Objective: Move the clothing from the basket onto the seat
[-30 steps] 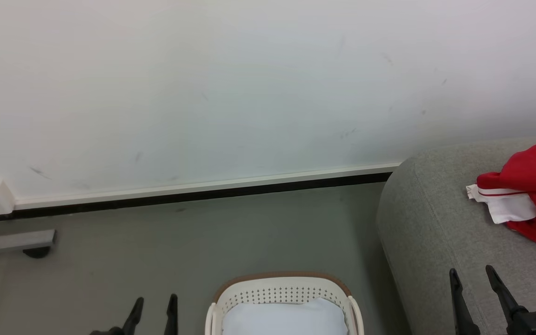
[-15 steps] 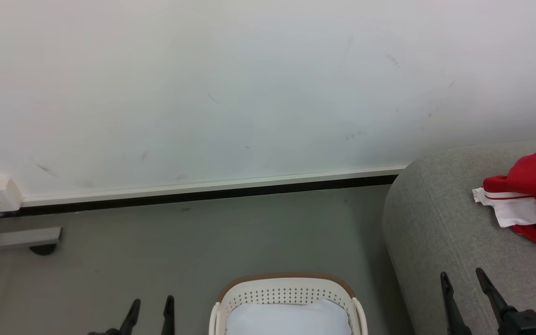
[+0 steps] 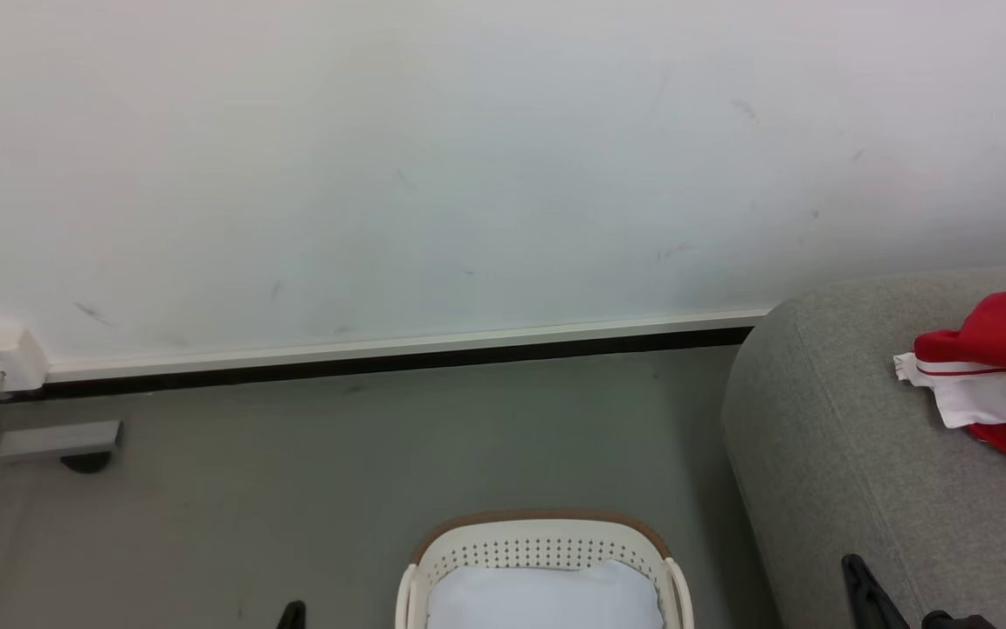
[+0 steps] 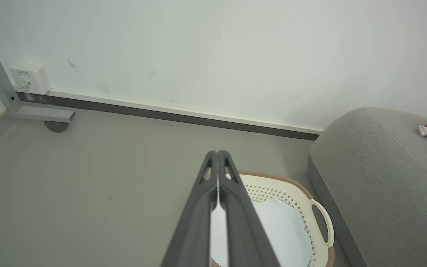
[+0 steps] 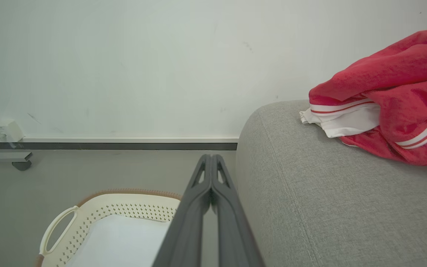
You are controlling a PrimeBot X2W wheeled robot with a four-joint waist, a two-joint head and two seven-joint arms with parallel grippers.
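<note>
One oval cream-white perforated plastic basket (image 3: 547,535) with a brown woven-look rim was counted. It was set on the grey floor (image 3: 337,472) just beside one large light grey fabric-upholstered sofa (image 3: 844,454). One plain white cushion-like liner (image 3: 547,601) was seen lying inside the basket. One heap of soft bright red clothing (image 5: 395,92) with white panels and thin white stripes was counted; how many garments it held could not be told. Two tools were counted.

The left tool (image 4: 217,152) was pointed toward the white wall (image 4: 198,44), its two long dark fingers pressed together with nothing between them. In the left wrist view its tips were seen just past the basket's far rim. The right tool (image 5: 211,156) was likewise closed tight and empty, and was aimed at the dark skirting (image 5: 124,145) between basket and sofa. In the head view a dark tip of each was seen at the bottom edge, the left one to the left of the basket, the right one against the sofa.

The clothing was laid crumpled on the sofa's top, well apart from the basket and from both tools. A folded white panel edged with a thin red line was turned toward the sofa's rounded end.
</note>
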